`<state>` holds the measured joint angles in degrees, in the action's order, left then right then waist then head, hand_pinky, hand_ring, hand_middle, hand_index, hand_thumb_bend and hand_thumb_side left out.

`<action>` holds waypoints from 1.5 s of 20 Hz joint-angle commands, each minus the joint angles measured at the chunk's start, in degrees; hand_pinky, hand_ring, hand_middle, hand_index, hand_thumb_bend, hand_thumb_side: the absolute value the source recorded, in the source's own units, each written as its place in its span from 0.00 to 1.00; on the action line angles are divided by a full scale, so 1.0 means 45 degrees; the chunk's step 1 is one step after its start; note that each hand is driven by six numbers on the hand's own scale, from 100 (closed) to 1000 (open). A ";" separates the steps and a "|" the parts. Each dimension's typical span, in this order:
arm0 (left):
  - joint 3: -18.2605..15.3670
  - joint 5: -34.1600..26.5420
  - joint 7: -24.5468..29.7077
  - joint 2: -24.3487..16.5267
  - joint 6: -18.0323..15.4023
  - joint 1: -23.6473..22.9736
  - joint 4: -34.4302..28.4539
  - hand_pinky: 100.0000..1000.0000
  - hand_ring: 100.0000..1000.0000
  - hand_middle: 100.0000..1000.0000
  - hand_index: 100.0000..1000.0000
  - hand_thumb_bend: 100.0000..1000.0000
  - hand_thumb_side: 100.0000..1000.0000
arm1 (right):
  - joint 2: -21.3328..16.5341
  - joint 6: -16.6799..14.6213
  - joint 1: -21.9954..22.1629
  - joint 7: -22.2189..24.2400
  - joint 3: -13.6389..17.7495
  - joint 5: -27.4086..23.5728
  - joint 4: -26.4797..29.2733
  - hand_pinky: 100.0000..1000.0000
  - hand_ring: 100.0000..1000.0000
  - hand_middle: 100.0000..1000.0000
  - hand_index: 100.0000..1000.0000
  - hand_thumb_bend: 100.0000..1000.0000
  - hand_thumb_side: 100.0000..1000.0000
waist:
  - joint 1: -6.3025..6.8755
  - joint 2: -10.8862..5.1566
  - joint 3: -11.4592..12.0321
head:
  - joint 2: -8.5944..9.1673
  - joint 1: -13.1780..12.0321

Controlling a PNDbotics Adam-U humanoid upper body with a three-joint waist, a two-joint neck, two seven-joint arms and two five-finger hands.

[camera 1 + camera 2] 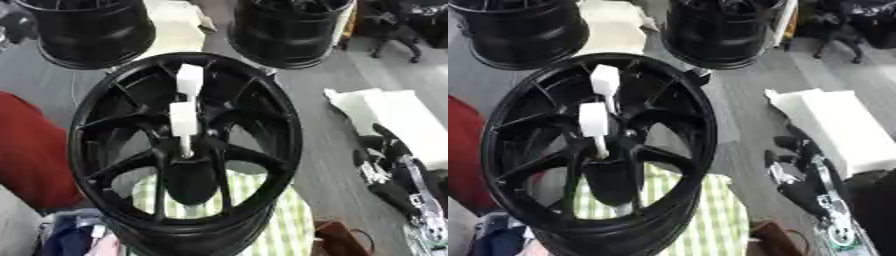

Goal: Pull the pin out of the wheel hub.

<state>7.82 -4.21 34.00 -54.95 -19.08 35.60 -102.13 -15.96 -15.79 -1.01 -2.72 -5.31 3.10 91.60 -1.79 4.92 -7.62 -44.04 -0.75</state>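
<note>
Left eye view | R hand (394,172) off wheel hub (185,150) rim, fingers relaxed, empty | white pins (183,120) seated | L unseen

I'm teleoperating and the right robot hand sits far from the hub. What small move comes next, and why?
Probably hold the right robot hand still while the left hand reaches for a white pin. The pin is seated in the wheel hub with its white head standing clear, nothing grips it yet, and the right hand sits low at the right, apart from the wheel rim.
</note>
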 commanded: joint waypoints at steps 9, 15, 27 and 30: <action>0.5182 0.1997 0.3987 0.0184 -0.1459 0.2474 0.0941 0.81 0.78 0.76 0.91 0.00 0.13 | -0.0470 -0.0010 -0.0025 0.0100 -0.0017 -0.0027 0.0060 0.66 0.82 0.72 0.95 0.18 0.31 | 0.0131 -0.0219 -0.0258 | -0.0017 -0.0080; 0.6048 0.2812 0.3992 0.0782 -0.2489 0.2873 0.1806 0.82 0.80 0.79 0.91 0.00 0.08 | -0.0455 -0.0020 -0.0014 0.0132 -0.0036 -0.0042 0.0049 0.66 0.82 0.72 0.95 0.18 0.31 | 0.0124 -0.0226 -0.0254 | -0.0017 -0.0061; 0.6265 0.3903 0.3992 0.1422 -0.3395 0.3362 0.2665 0.86 0.87 0.87 0.94 0.00 0.07 | -0.0443 -0.0027 0.0006 0.0160 -0.0033 -0.0049 0.0040 0.66 0.82 0.72 0.95 0.17 0.32 | 0.0101 -0.0269 -0.0256 | -0.0017 -0.0020; 0.6217 0.4077 0.3992 0.1584 -0.3542 0.3489 0.2840 0.87 0.88 0.88 0.94 0.00 0.07 | -0.0441 -0.0029 0.0015 0.0166 -0.0033 -0.0051 0.0038 0.66 0.82 0.72 0.95 0.17 0.32 | 0.0100 -0.0273 -0.0283 | -0.0017 0.0014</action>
<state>36.52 13.69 40.78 -47.26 -23.30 50.02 -89.39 -16.51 -15.78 -0.64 -2.13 -5.67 3.10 91.27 -1.36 4.62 -8.83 -44.21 -0.82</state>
